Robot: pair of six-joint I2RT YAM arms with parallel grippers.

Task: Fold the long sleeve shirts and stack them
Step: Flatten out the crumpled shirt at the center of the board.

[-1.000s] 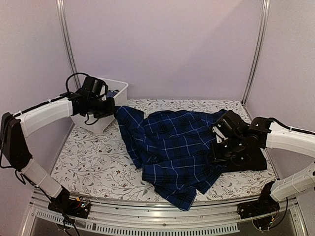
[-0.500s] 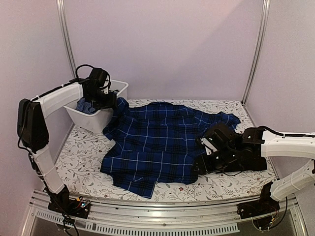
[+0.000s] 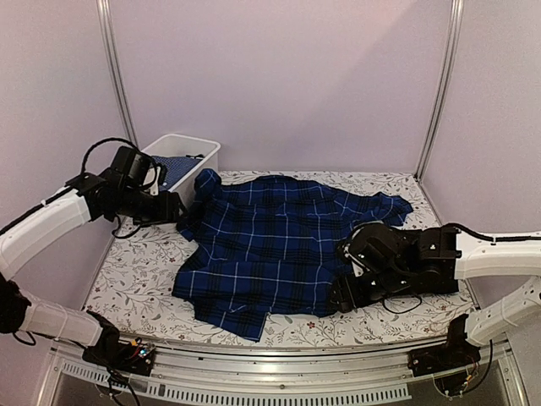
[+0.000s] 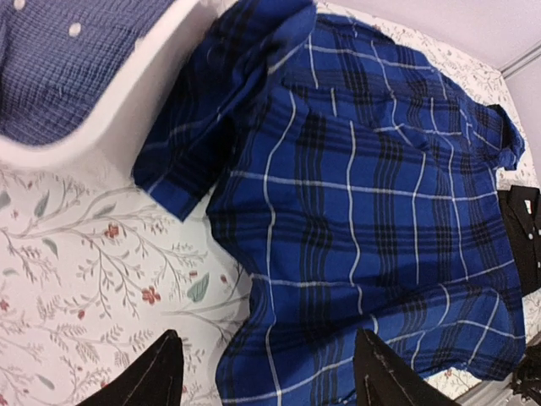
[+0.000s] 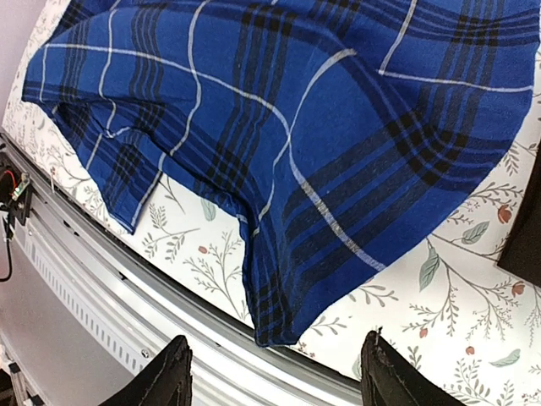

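navy-and-blue plaid shirt (image 3: 279, 245), black shirt (image 4: 528, 245), white bin (image 3: 205, 157), floral-print table (image 3: 144, 271)

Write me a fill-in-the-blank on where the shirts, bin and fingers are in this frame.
The plaid shirt lies spread on the ___.
The bin stands at the far ___ corner.
The left fingers and right fingers are ___, holding nothing.
The black shirt lies to the plaid shirt's ___.
Missing: table, left, open, right.
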